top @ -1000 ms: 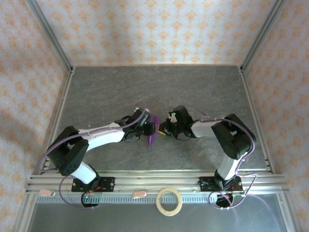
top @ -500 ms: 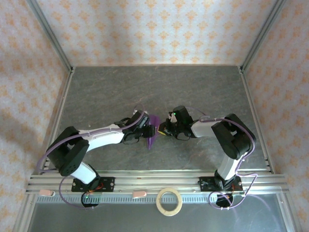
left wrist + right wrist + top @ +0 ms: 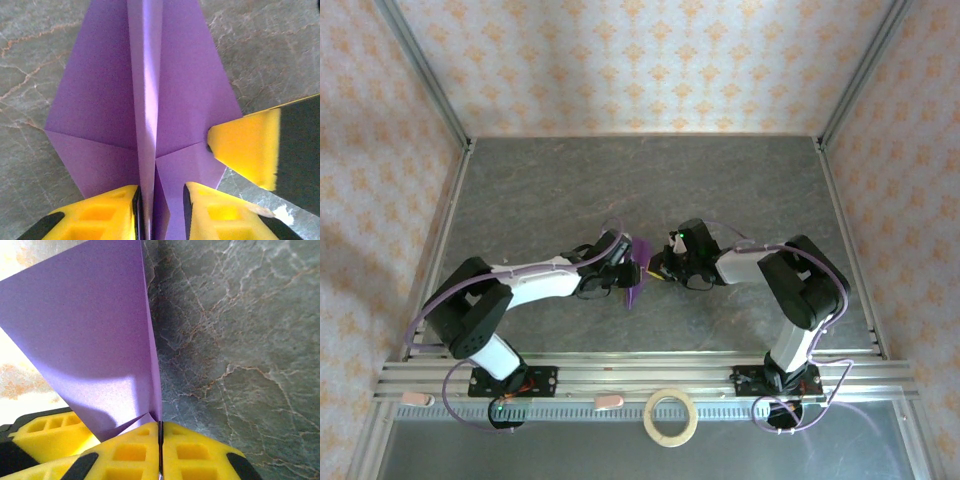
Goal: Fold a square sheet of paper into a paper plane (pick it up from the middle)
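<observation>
The plane (image 3: 150,100) — a purple dart with a raised centre crease — is sitting at the middle of the table (image 3: 620,180), between the two grippers; whether it is resting on the surface or hanging just above it cannot be told. Nearest, a tape ring (image 3: 670,417) is lying at the near edge, well apart from the plane. Beyond it, the left arm (image 3: 535,280) and the right arm (image 3: 760,265) are stretching low over the table, pointing toward each other. The left gripper (image 3: 160,197) is straddling the crease with its jaws standing partly apart: one finger is touching the ridge, the other is sitting just beside it. The right gripper (image 3: 160,432) is pinching the plane's edge at the corner of one wing, its jaws pressing together on it. Farthest, the patterned wall (image 3: 650,60) is closing off the table.
</observation>
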